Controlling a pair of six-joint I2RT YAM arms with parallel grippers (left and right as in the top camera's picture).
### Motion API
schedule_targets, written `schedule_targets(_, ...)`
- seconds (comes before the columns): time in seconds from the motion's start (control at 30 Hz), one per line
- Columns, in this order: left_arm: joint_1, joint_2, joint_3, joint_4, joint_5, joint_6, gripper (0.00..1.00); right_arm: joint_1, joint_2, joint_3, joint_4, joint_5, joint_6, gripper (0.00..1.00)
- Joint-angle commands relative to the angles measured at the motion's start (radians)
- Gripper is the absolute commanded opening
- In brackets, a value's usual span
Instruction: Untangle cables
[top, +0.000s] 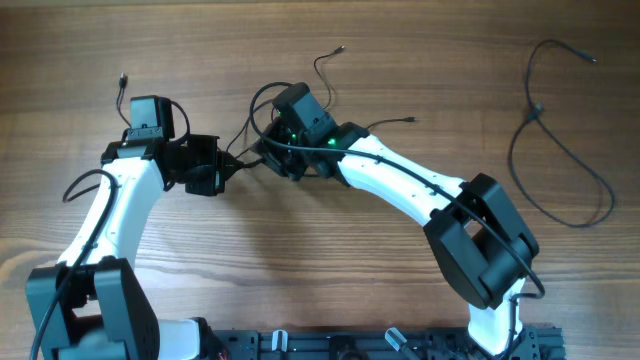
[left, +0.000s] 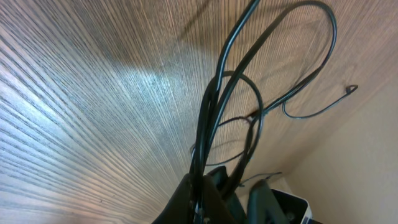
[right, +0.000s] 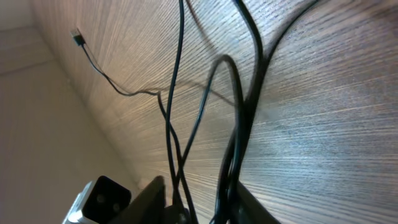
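The tangle of cables (top: 246, 152) hangs between the two arms, over the wooden surface (top: 330, 270). The left fingers (left: 179, 205), just to the tangle's left, are clenched on one thin black cord at most, with other cords passing close by them. The right fingers (right: 152, 200), just to the tangle's right, have cords passing down between them. I cannot tell whether they pinch those cords or only straddle them. Loose ends trail out of the tangle: one plug end (top: 122, 78) to its upper left, a second plug end (top: 340, 48) above it, and a third plug end (top: 412, 120) to its right. A separate cable (top: 537, 110) lies well to the tangle's right, apart from it.

My judgement of the risks:
- With both grips so near the tangle, pulling apart could cinch the loops tighter instead of opening them.
- The left holds one thin cord at most, so it has no hold on the other strands.
- If the right grip is loose, the cord may slip out.
- A trailing plug could catch in a loop as it is drawn through.
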Motion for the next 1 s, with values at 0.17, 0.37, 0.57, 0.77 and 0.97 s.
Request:
schedule_targets(0.17, 0.0, -0.011, 0.012, 0.08, 0.011, -0.009, 0.04, -0.002, -0.002, 0.003, -0.054, 0.257, -0.29, 0.04)
schedule_targets(0.37, 0.0, -0.011, 0.012, 0.096, -0.011, -0.008, 0.04, -0.002, -0.002, 0.003, -0.04, 0.393, -0.646, 0.13)
schedule_targets(0.57, 0.0, -0.01, 0.012, 0.093, -0.121, -0.001, 0.04, -0.003, -0.001, 0.003, -0.021, 0.414, -0.764, 0.54)
schedule_targets(0.77, 0.0, -0.01, 0.012, 0.093, -0.136, -0.002, 0.04, -0.003, -0.001, 0.003, -0.043, 0.087, -0.513, 0.43)
schedule_targets(0.97, 0.0, -0.01, 0.012, 0.095, -0.135, -0.003, 0.04, -0.002, -0.001, 0.003, -0.108, -0.205, -0.492, 0.38)
